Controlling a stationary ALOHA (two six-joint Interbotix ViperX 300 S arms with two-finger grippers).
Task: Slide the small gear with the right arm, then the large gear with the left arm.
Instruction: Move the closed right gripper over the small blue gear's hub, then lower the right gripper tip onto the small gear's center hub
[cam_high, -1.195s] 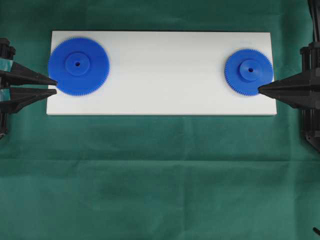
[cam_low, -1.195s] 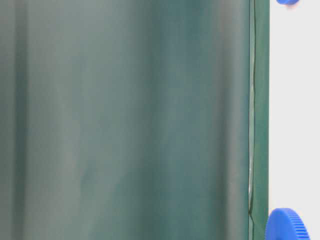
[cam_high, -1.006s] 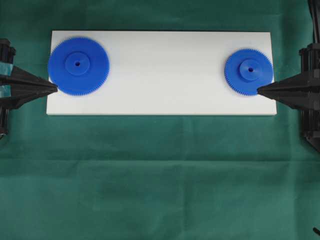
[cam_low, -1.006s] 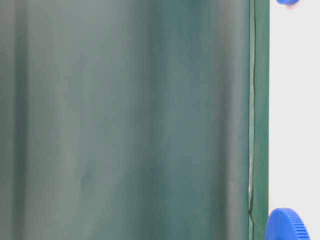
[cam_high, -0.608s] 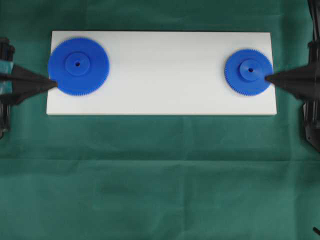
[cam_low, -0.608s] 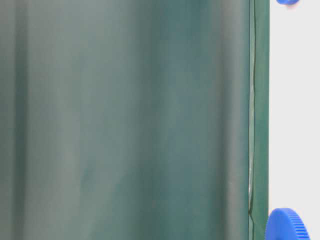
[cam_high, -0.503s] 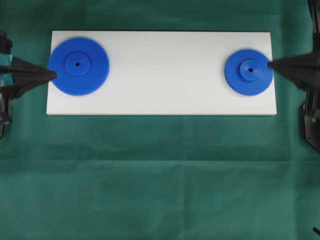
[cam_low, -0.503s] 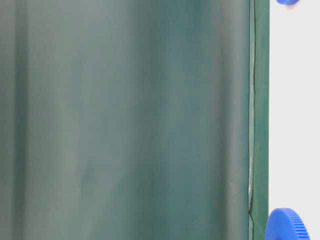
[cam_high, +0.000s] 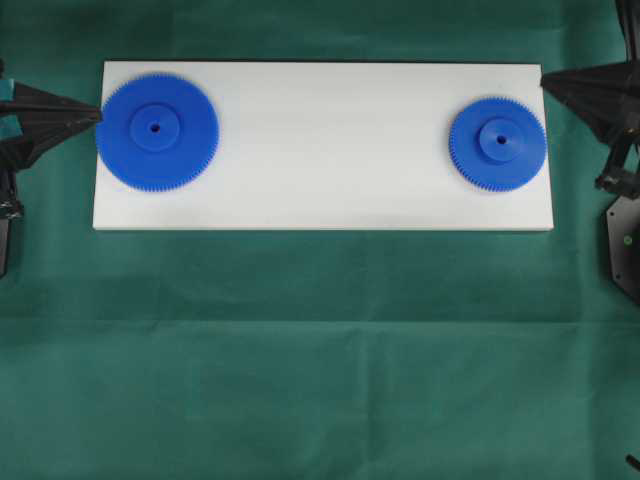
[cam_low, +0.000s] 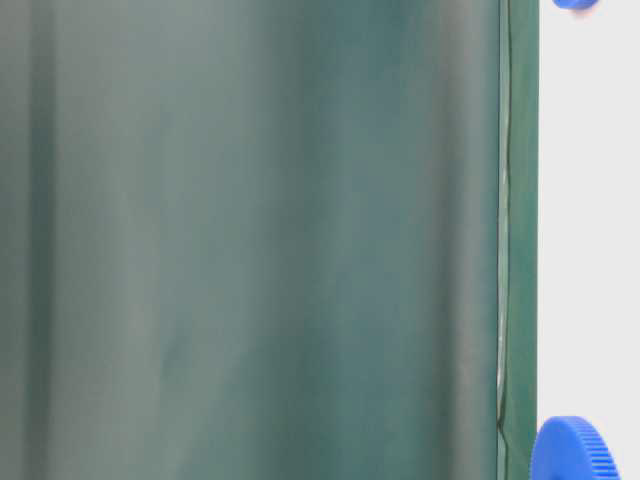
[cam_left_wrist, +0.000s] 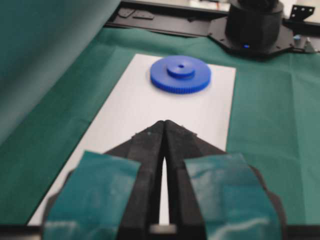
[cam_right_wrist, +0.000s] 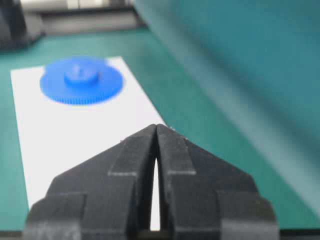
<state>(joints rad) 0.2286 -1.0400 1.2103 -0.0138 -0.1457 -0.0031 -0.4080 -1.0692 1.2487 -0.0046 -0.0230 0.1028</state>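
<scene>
The small gear (cam_high: 498, 144) lies flat at the right end of the white board (cam_high: 330, 190); the large gear (cam_high: 157, 131) lies at the left end. My right gripper (cam_high: 543, 76) is shut and empty, up and to the right of the small gear, off its rim near the board's far right corner. My left gripper (cam_high: 99, 114) is shut and empty, its tip at the large gear's upper left rim. In the left wrist view the shut gripper (cam_left_wrist: 164, 122) points along the board toward the small gear (cam_left_wrist: 180, 74). The right wrist view has its shut gripper (cam_right_wrist: 156, 125) facing the large gear (cam_right_wrist: 81, 80).
Green cloth (cam_high: 320, 350) covers the table around the board. A green backdrop (cam_low: 250, 240) hangs behind the table. The opposite arm's black base (cam_left_wrist: 255, 25) stands beyond the board's end.
The left gripper shut, then both grippers moved toward the board's far edge. The right tip came off the small gear's rim. Neither gear has moved.
</scene>
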